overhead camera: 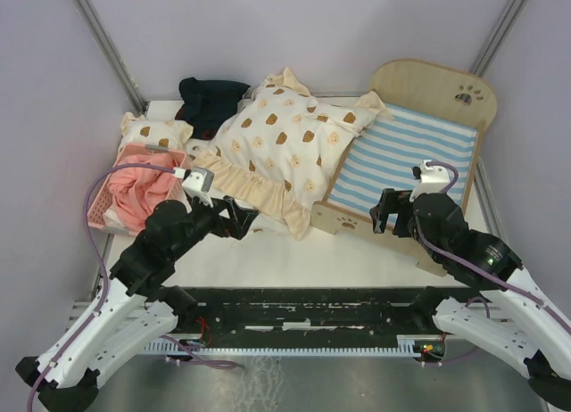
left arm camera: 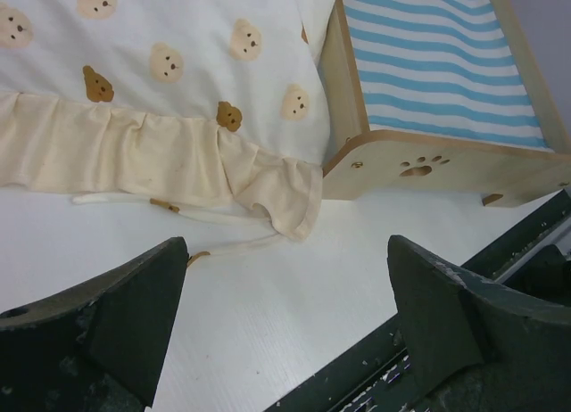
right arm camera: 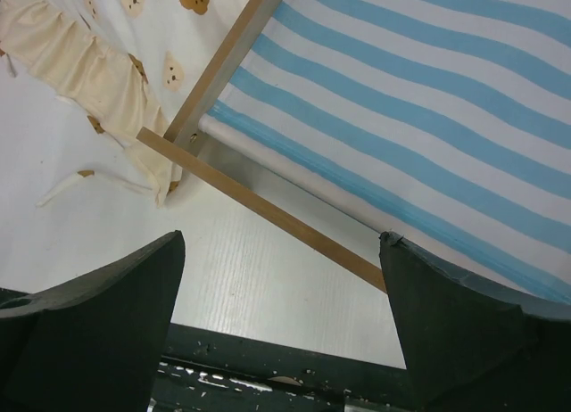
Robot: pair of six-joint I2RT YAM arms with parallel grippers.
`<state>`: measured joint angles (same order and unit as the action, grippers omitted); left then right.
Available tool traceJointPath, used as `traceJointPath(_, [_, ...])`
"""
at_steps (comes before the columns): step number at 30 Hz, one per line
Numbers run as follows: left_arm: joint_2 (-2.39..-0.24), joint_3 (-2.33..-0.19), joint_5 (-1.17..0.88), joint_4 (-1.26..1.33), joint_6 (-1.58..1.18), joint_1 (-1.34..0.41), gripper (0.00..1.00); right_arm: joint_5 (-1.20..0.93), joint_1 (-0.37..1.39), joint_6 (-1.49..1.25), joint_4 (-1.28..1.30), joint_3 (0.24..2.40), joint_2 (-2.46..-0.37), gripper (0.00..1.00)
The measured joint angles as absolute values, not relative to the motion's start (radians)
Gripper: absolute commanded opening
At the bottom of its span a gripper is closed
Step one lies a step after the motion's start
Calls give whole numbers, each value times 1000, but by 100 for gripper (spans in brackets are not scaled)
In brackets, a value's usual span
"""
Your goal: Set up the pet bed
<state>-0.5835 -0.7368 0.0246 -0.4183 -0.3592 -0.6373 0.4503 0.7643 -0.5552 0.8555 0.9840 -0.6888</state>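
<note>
Progress is judged to be at an early stage. The white table (overhead camera: pixel 268 260) is taken up along its back half by frame and bedding. The pet bed (overhead camera: pixel 406 158) is stood at the far right, its arched headboard (overhead camera: pixel 433 84) away from the arms and its low footboard (overhead camera: pixel 343 219) toward them. The blue-and-white striped mattress (overhead camera: pixel 428 135) is already laid flat inside the frame, so that part can be counted as done. The bear-print quilt (overhead camera: pixel 281 144) is not yet spread on the bed: it is left bunched on the table to the left, with only its right edge lapped over the bed's left side rail. A pink basket (overhead camera: pixel 98 214) is seen at the far left with pink cloth (overhead camera: pixel 143 187) piled in it, a small bear-print cushion (overhead camera: pixel 159 131) just behind it, and a dark garment (overhead camera: pixel 212 98) at the back edge. What remains, it is judged, is for the quilt, and probably the cushion, to be laid on the mattress. The left gripper (overhead camera: pixel 239 218) is held above the table just in front of the quilt's frilled hem (left arm camera: pixel 161 153), its fingers spread wide and nothing grasped. The right gripper (overhead camera: pixel 394 218) is poised over the foot end of the bed, likewise spread and empty. A thin tie (left arm camera: pixel 214 218) is trailed loose from the hem
</note>
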Motion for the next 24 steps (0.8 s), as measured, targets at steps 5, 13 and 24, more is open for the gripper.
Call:
traceJointPath(5, [-568, -736, 28, -418, -362, -637, 99, 456, 765, -568, 855, 984, -688, 99])
traceJointPath(13, [-551, -732, 37, -419, -374, -637, 99, 504, 765, -637, 852, 984, -715, 100])
traceJointPath(24, [-539, -728, 124, -470, -389, -637, 100, 523, 766, -718, 710, 985, -1023, 60])
